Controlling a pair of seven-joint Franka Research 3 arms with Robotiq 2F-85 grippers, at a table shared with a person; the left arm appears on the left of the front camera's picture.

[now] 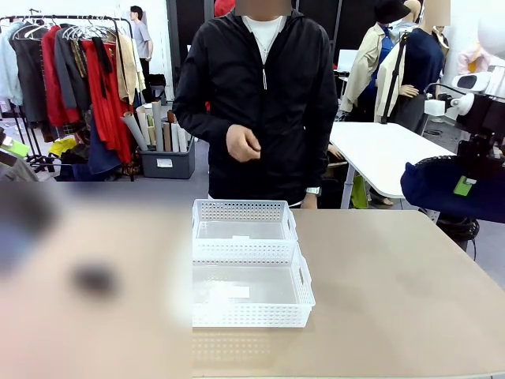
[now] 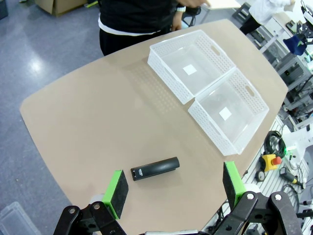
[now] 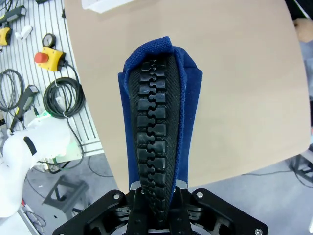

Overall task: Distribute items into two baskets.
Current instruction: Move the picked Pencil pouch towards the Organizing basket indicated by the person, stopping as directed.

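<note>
The right gripper (image 3: 157, 198) is clamped across the middle of the navy blue soft fabric pouch (image 3: 190, 103). The pouch rises out of its jaws, clear above the tan counter (image 3: 234, 58), with the black zipper (image 3: 152, 127) running straight away from the wrist. It looks light and limp, so held by the middle it will likely sag and swing, and a low release into a basket would suit it. The left gripper (image 2: 174, 187) hangs wide open and empty. The small black stapler (image 2: 155, 168) lies flat on the counter just ahead of it, between its green pads (image 2: 116, 190). The stapler looks stiff, smooth and probably weighty for its size. Its length runs roughly from pad to pad, so turning the wrist to pinch its narrow sides near mid-length should stop it tipping. The two white rectangular plastic lattice baskets (image 2: 165, 73) sit touching, well beyond that gripper, and both appear empty.
</note>
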